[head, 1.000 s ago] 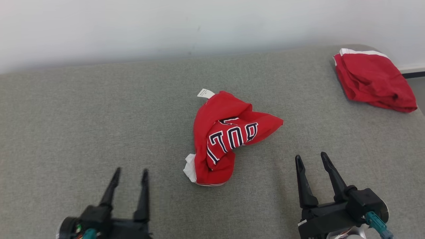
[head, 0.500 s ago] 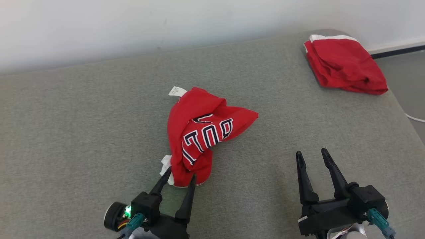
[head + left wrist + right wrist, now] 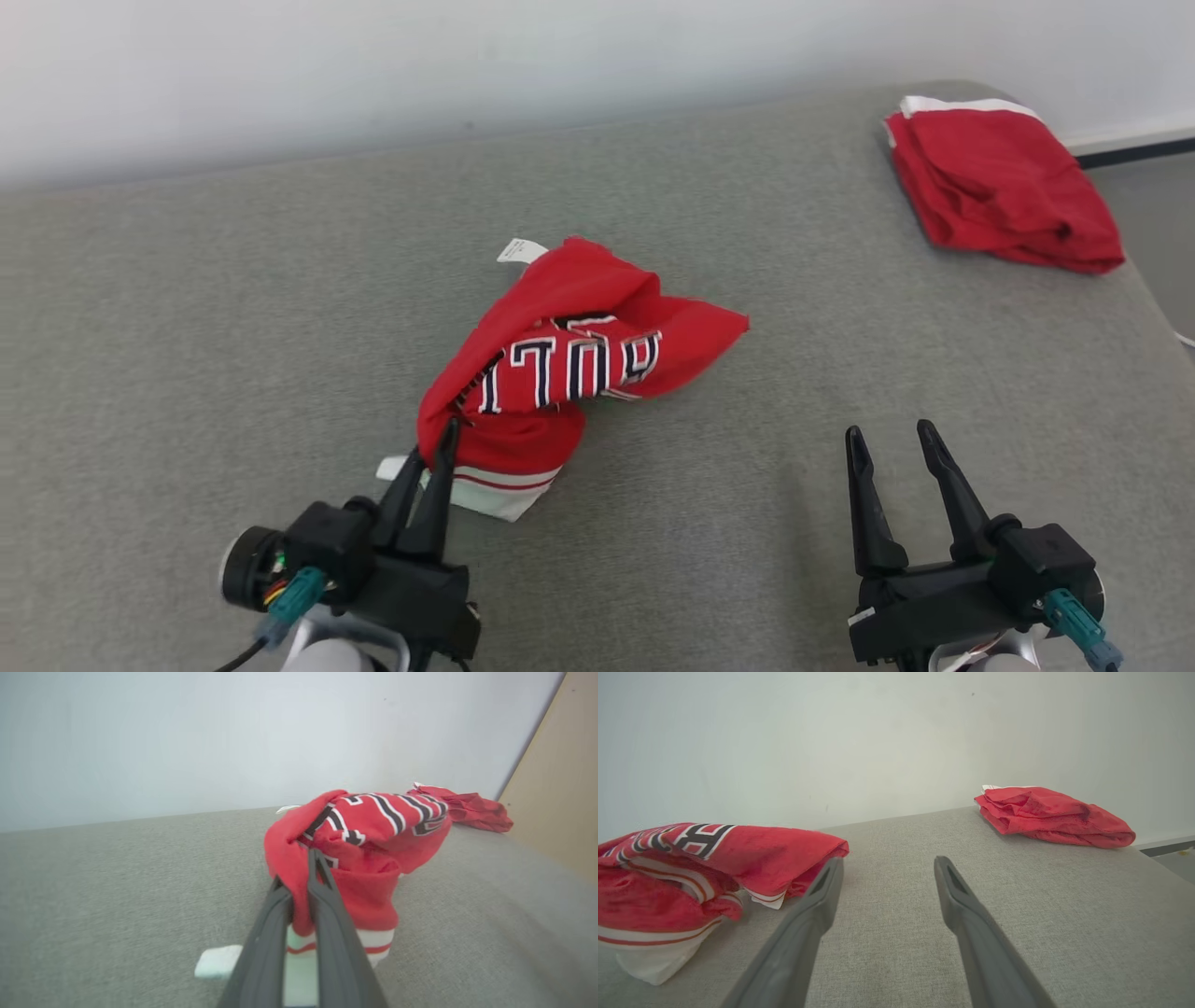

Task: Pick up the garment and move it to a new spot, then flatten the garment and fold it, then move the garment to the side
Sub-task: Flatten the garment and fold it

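Red jersey (image 3: 579, 364) with dark letters lies bunched up in the middle of the grey cloth top (image 3: 187, 327). The left gripper (image 3: 437, 443) has its two fingers pressed together on the jersey's near edge, pinching the red cloth. The right gripper (image 3: 889, 429) is spread wide and holds nothing, off to the side. This looks like the pick-up step. Next, the jersey needs pulling a short way, low over the grey top, and then letting go. Another red garment (image 3: 1008, 187) sits at the far right corner.
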Controlling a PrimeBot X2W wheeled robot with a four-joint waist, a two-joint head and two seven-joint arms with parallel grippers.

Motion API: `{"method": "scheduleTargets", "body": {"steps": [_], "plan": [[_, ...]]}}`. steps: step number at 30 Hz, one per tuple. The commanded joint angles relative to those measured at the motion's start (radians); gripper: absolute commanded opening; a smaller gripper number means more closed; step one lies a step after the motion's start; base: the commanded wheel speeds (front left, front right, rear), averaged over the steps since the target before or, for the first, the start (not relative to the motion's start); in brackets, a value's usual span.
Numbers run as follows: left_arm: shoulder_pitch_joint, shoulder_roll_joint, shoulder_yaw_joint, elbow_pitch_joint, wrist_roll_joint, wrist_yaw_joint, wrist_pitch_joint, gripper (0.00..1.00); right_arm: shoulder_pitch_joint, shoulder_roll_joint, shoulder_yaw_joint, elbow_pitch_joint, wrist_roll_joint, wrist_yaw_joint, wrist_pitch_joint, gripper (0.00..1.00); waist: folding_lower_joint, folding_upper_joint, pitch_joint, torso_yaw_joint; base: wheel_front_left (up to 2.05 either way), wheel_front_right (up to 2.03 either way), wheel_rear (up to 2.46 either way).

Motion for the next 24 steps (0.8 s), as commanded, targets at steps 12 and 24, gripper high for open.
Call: {"method": "scheduleTargets", "body": {"steps": [12, 24], "plan": [[0.193, 0.081, 0.032, -0.116, -0.017, 0.002, -0.003, 0.0, 0.013, 0.002, 0.016, 0.004, 0.007, -0.002, 0.0, 1.0, -0.0001, -0.0001, -0.029, 0.117, 0.0, 0.0, 0.0], [0.251, 0.045, 0.012, 0.042, -0.058, 0.003, -0.003, 1.0, 0.025, 0.002, 0.012, 0.017, 0.004, -0.003, 0.0, 1.0, -0.0001, -0.0001, -0.047, 0.114, 0.0, 0.0, 0.0]]}}
